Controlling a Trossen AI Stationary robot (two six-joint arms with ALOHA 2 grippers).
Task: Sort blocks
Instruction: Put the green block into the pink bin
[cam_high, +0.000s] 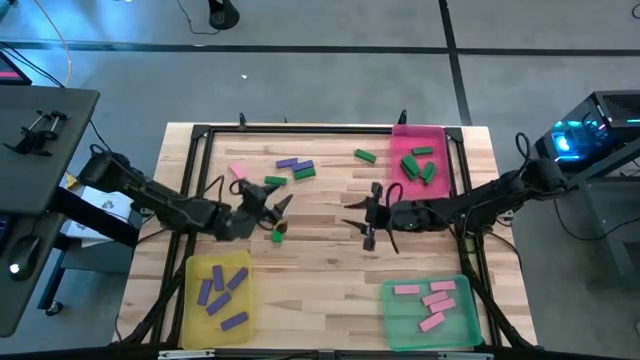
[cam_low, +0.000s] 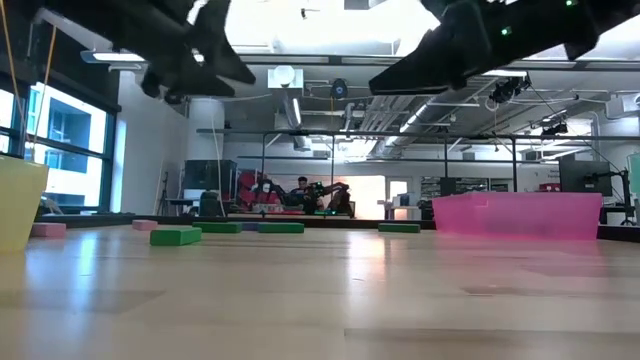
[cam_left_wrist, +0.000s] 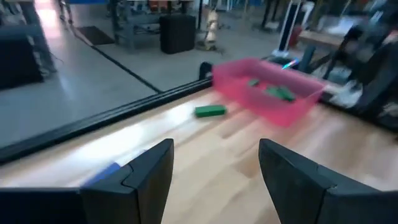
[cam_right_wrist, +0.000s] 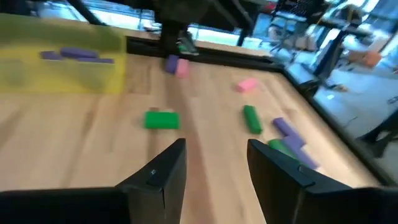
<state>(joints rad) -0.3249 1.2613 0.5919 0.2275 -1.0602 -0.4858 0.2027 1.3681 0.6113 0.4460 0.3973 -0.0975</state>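
Loose blocks lie flat on the wooden table: a green block (cam_high: 277, 236) (cam_right_wrist: 161, 119) near the middle, a pink block (cam_high: 237, 170), two purple blocks (cam_high: 288, 163) and green blocks (cam_high: 303, 172) (cam_high: 365, 155) toward the far edge. My left gripper (cam_high: 280, 208) (cam_left_wrist: 214, 149) hovers open and empty just beyond the middle green block. My right gripper (cam_high: 362, 218) (cam_right_wrist: 214, 146) hovers open and empty to that block's right, facing it. Other blocks lie sorted in the trays.
A pink tray (cam_high: 438, 140) at the far right holds green blocks. A yellow tray (cam_high: 192, 300) at the near left holds purple blocks, and a green tray (cam_high: 470, 318) at the near right holds pink ones. A black frame (cam_high: 300, 128) rims the table. Bare wood lies between the near trays.
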